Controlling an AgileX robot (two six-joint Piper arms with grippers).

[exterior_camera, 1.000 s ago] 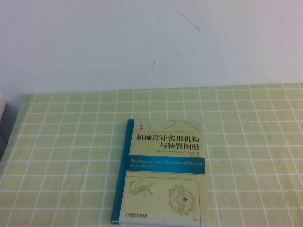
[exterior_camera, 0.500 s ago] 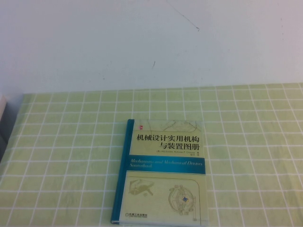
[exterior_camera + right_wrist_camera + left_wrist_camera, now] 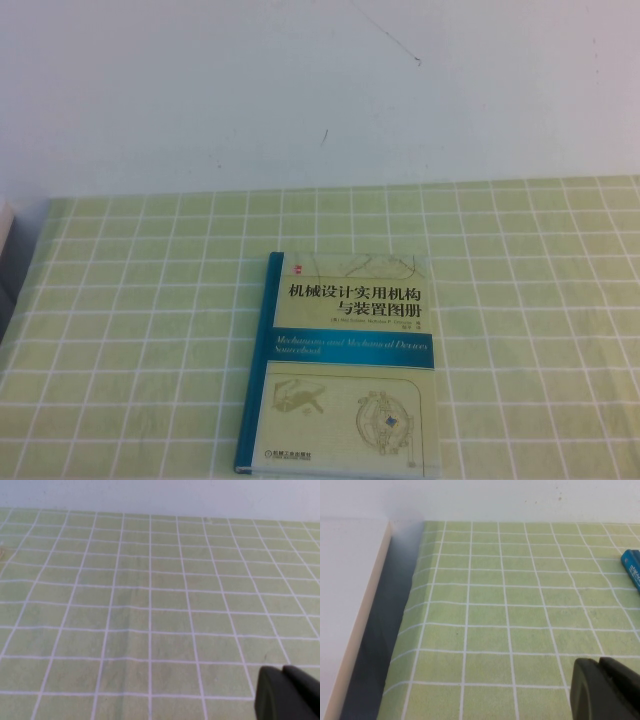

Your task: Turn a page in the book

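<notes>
Book point(image 3: 345, 365), closed, near bench point(image 3: 120, 300) front edge. Left pincer point(image 3: 607, 690), right pincer point(image 3: 290, 692): parked low, closed. Advice: lift cover's right edge first.

Pretty roomy here. The only thing lying on the checked surface point(image 3: 140, 300) is the closed book point(image 3: 345, 365), flat near the robot's edge, with open cloth to its left, right and behind it up to the white wall point(image 3: 300, 90). Left gripper point(image 3: 605, 690) hovers over bare cloth near the surface's left edge, the right gripper point(image 3: 287, 695) over bare cloth too, nothing near either.
</notes>
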